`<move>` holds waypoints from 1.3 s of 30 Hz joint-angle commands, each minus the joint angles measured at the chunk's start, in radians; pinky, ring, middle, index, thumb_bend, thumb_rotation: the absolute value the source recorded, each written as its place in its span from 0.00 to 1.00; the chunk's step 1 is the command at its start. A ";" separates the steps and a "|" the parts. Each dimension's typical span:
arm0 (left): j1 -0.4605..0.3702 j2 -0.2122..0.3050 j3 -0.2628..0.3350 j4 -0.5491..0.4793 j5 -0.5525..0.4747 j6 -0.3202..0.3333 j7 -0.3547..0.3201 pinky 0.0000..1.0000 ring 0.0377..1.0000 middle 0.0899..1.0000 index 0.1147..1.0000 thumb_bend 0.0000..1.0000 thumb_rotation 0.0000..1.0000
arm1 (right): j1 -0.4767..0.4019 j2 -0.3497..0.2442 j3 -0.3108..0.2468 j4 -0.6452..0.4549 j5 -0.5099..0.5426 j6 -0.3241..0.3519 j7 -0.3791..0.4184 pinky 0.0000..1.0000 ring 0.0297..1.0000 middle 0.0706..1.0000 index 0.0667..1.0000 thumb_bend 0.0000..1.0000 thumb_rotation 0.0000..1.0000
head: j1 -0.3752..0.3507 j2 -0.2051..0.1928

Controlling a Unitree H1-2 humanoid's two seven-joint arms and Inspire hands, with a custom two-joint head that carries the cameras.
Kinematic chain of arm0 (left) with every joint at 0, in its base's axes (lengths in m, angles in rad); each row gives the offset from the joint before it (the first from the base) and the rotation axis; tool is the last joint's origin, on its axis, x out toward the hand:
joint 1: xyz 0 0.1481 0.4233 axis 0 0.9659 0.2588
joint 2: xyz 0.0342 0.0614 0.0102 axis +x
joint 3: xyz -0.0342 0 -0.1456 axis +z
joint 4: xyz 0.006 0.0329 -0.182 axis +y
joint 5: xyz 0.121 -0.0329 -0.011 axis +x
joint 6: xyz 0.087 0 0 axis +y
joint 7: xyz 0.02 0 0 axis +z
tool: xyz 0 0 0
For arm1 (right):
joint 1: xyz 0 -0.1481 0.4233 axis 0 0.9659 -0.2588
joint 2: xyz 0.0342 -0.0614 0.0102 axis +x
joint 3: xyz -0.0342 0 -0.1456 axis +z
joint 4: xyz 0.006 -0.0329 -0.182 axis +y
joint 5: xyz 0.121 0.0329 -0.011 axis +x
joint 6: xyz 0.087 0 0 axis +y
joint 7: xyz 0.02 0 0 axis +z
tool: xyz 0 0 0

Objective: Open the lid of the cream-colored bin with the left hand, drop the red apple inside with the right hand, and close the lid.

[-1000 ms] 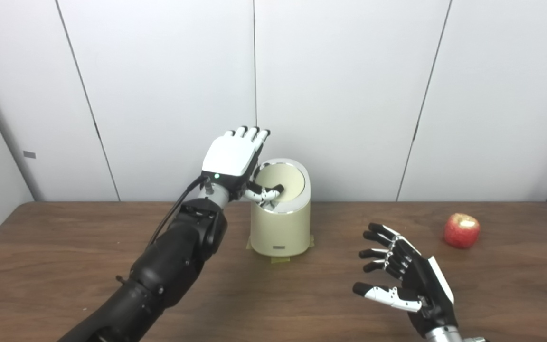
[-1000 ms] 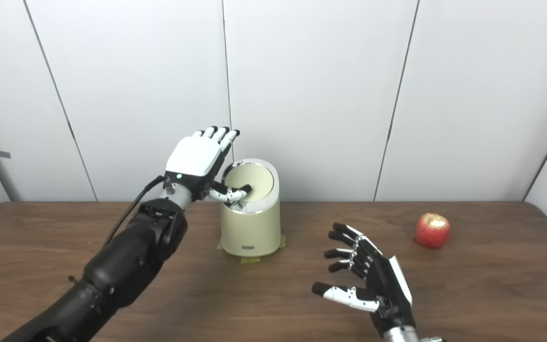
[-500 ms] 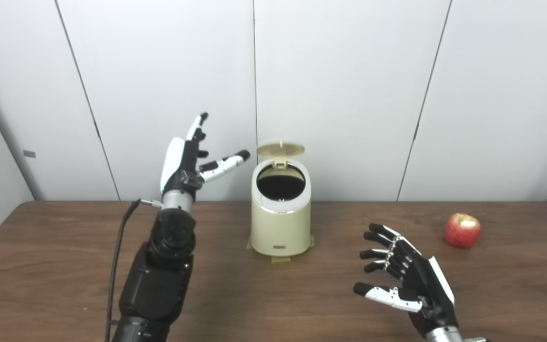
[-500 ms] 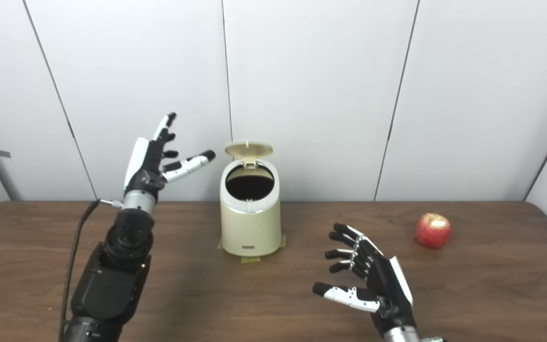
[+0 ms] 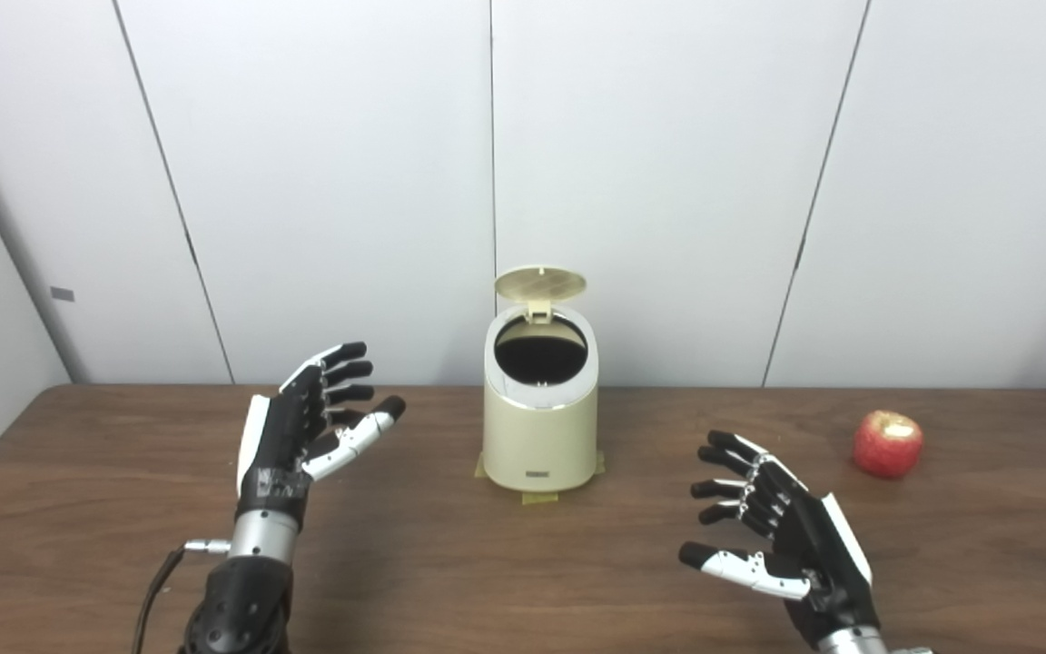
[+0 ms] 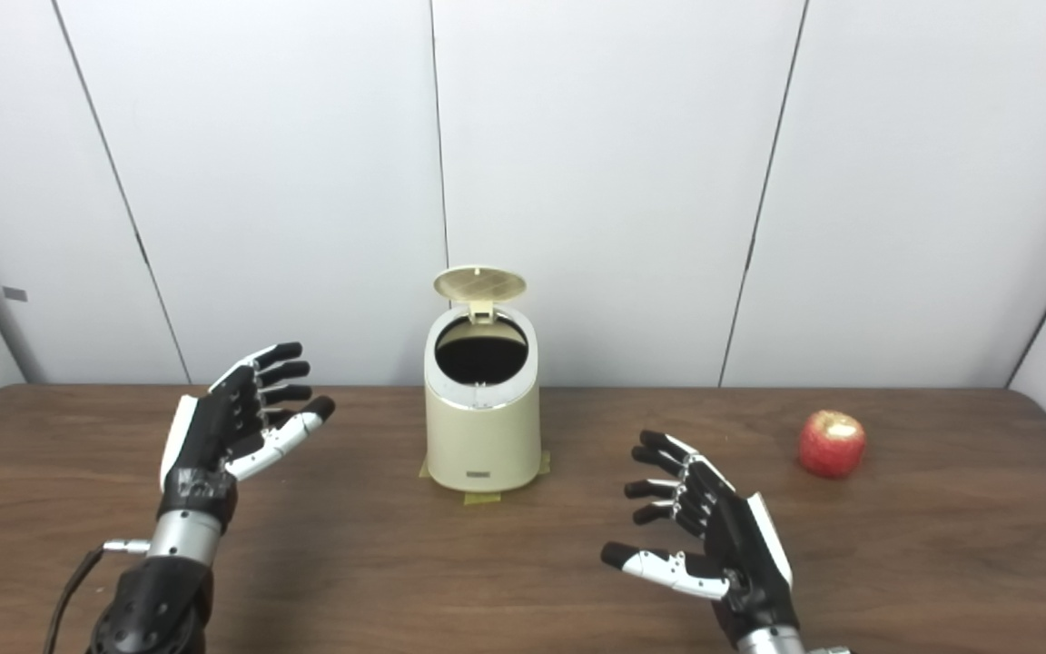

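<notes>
Red apple sits on the tabletop close to its right edge, towards the far side, well apart from both hands. It looks firm, smooth and rounded, with a pale patch at the top, and is probably light enough for one hand. Its glossy skin could slip, so the likely best hold is fingers and thumb wrapped around its widest part, from above or from the side.

The cream-colored bin stands near the middle of the far edge. Its lid is tipped up on the back hinge and the dark mouth is exposed, so the opening step looks done.

The left robot hand hovers left of the bin, released, fingers spread, holding nothing. The right robot hand hovers nearer the front edge, between bin and apple, also released and empty.
</notes>
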 commanded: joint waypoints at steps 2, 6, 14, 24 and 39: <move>0.027 0.017 -0.021 -0.027 -0.008 -0.090 -0.025 0.59 0.66 0.71 0.73 0.72 0.18 | -0.040 -0.011 -0.008 -0.010 0.013 -0.033 0.000 0.52 0.64 0.77 0.77 0.79 0.16 | -0.003 -0.002; 0.065 0.023 -0.037 -0.016 -0.014 -0.145 -0.043 0.60 0.65 0.69 0.71 0.70 0.15 | -0.044 -0.012 -0.014 -0.004 0.025 -0.039 0.004 0.51 0.64 0.77 0.77 0.79 0.15 | -0.038 -0.011; 0.094 0.034 -0.038 -0.009 -0.051 -0.183 -0.080 0.61 0.65 0.69 0.71 0.69 0.12 | -0.064 -0.030 -0.027 -0.055 0.004 -0.019 -0.006 0.54 0.66 0.78 0.79 0.79 0.21 | -0.220 -0.040; 0.108 0.073 -0.015 -0.003 -0.078 -0.183 -0.102 0.65 0.69 0.73 0.74 0.57 0.03 | -0.149 -0.131 -0.095 -0.050 -0.141 0.008 -0.084 0.66 0.81 0.84 0.85 0.83 0.29 | -0.436 -0.104; 0.117 0.078 0.005 -0.034 -0.128 -0.138 -0.120 0.66 0.68 0.73 0.76 0.54 0.00 | -0.285 -0.360 -0.205 0.020 -0.216 0.156 -0.132 0.58 0.73 0.80 0.82 0.78 0.12 | -0.484 -0.113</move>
